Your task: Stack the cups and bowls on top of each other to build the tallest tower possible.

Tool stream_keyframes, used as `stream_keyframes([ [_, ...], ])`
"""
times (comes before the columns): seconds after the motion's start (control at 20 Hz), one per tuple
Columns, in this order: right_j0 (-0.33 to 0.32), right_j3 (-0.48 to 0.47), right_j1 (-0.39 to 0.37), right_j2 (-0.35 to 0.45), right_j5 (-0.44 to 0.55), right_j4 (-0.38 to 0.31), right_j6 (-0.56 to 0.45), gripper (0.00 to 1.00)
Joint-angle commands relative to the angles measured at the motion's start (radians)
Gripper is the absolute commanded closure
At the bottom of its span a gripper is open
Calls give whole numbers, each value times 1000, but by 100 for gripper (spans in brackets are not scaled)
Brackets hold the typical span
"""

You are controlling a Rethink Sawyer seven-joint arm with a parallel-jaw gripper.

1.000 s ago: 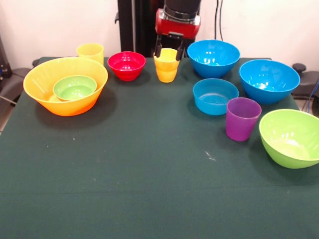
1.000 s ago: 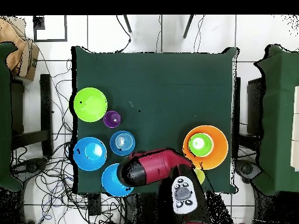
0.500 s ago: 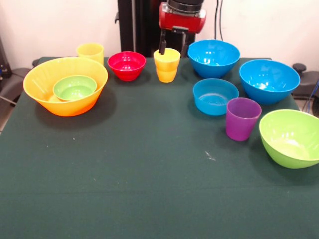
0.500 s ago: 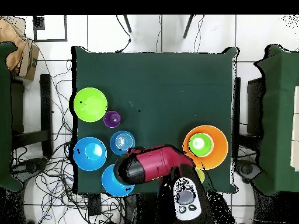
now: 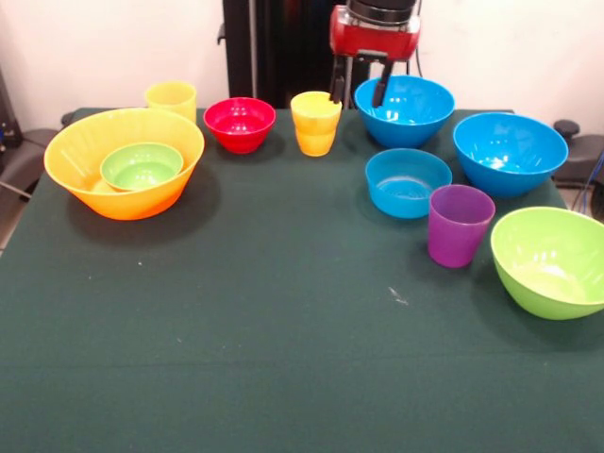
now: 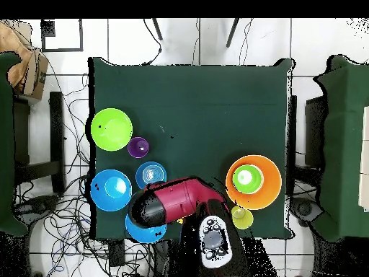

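Observation:
My gripper (image 5: 357, 91) is open and empty. It hangs at the back of the table, between a yellow cup (image 5: 315, 124) and a large blue bowl (image 5: 415, 111). A second yellow cup (image 5: 171, 97) stands back left, beside the small red bowl (image 5: 240, 124). The huge orange-yellow bowl (image 5: 123, 202) holds the small green bowl (image 5: 142, 166). At the right are a shallow blue bowl (image 5: 407, 182), another large blue bowl (image 5: 510, 153), the purple cup (image 5: 460, 226) and the lime green bowl (image 5: 551, 261). In the overhead view the arm (image 6: 169, 203) hides the red bowl and one yellow cup.
The table is covered in dark green cloth (image 5: 264, 321), and the front edge holds no objects. The black pedestal (image 5: 260, 47) stands behind the back edge. In the overhead view, cables lie on the floor around the table.
The gripper stood with its fingers around the yellow cup. It has risen off it and moved right in the front view, towards the large blue bowl. The cup stays in place.

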Motion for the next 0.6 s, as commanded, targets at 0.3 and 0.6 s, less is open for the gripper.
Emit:
stream_keyframes([
  [0.3,90,-70,56,69,136,53,31,0],
  [0.6,127,-110,79,55,152,65,44,0],
])
